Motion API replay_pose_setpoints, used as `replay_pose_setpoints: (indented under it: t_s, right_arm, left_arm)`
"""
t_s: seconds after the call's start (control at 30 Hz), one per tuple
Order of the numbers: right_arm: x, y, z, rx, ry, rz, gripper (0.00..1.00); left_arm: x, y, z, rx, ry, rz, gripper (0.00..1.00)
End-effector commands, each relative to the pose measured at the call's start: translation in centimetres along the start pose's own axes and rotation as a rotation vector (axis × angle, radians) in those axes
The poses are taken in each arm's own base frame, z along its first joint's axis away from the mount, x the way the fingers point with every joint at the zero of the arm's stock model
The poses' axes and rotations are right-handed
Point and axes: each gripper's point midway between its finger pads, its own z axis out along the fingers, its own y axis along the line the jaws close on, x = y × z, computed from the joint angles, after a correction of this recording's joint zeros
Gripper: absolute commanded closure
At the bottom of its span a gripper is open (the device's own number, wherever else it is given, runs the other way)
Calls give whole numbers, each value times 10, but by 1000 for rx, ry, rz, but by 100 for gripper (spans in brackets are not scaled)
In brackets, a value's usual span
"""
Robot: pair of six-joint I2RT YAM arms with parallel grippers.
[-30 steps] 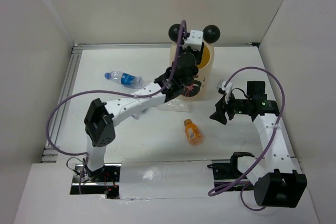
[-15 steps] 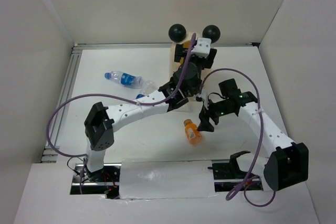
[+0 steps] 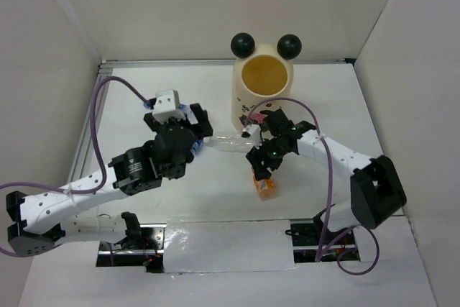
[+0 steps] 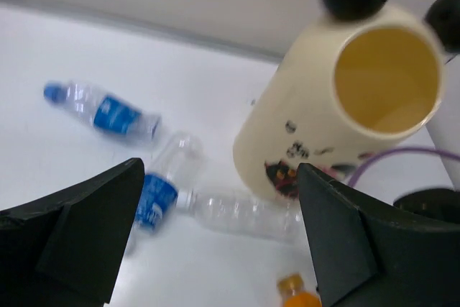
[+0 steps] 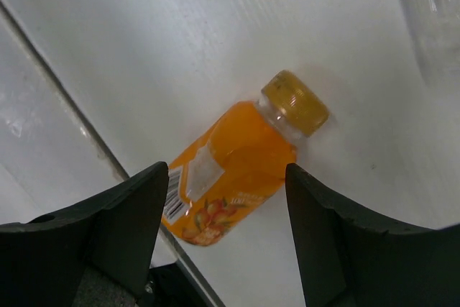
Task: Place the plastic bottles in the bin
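The white worktop (image 3: 323,98) carries the cream bin (image 3: 262,98), upright near the far edge. Four bottles lie on their sides: a blue-labelled bottle (image 4: 100,109) off to the left, a second blue-labelled bottle (image 4: 157,190) just beside a clear bottle (image 4: 241,213) at the bin's foot, and a short orange bottle (image 5: 233,170) nearer the front.

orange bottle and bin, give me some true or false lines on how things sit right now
1. The orange bottle lies on its side on the table. True.
2. The right hand is shut on the orange bottle. False: it is open above the bottle, with a finger on each side in the wrist view.
3. The bin lies on its side. False: it stands upright, mouth up.
4. The left hand is open and holds nothing. True.
5. A clear bottle lies at the foot of the bin. True.
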Motion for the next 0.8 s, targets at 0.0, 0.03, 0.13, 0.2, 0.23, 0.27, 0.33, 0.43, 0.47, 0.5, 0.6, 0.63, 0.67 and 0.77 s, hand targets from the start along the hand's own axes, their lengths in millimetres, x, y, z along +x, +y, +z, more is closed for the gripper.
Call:
replay_pose_setpoints:
  t_s: [0.0,0.03,0.13,0.2,0.23,0.27,0.33,0.43,0.47,0.5,0.6,0.63,0.67,0.77]
  right_arm:
    - [-24,-20,12,127,9,117,27]
    - [-21,-18,19,138,39,121,26]
    - [-10,-26,33,193,112,151,26]
    - [9,-32,43,243,195,143,24]
    - [10,-35,43,260,199,142,24]
    - [9,-31,44,255,201,130,24]
    - [19,-27,48,244,238,130,24]
    - [21,-24,48,239,249,124,31]
    - [22,-18,49,198,252,114,37]
    - [21,-14,48,171,258,94,53]
    - [9,8,45,45,233,40,73]
    - [0,15,37,-2,223,-12,83]
    - [-11,32,30,-92,183,-43,86]
    - [-56,65,-9,-239,32,-246,88]
  left_arm:
    - [84,56,-21,-135,206,-17,0]
    - [96,66,-24,-153,232,-11,0]
    - [120,83,-34,-202,297,-21,0]
    - [137,95,-38,-248,326,-21,0]
    - [137,96,-38,-248,326,-21,0]
    - [142,100,-40,-259,332,-8,0]
    - [153,105,-39,-277,341,16,0]
    - [165,107,-39,-292,357,22,0]
    - [164,107,-36,-298,350,5,0]
    - [169,108,-33,-309,374,14,0]
    - [174,98,-17,-272,393,4,0]
    - [181,102,-10,-263,436,53,0]
    - [183,101,-4,-258,452,53,0]
    - [184,98,17,-222,517,32,0]
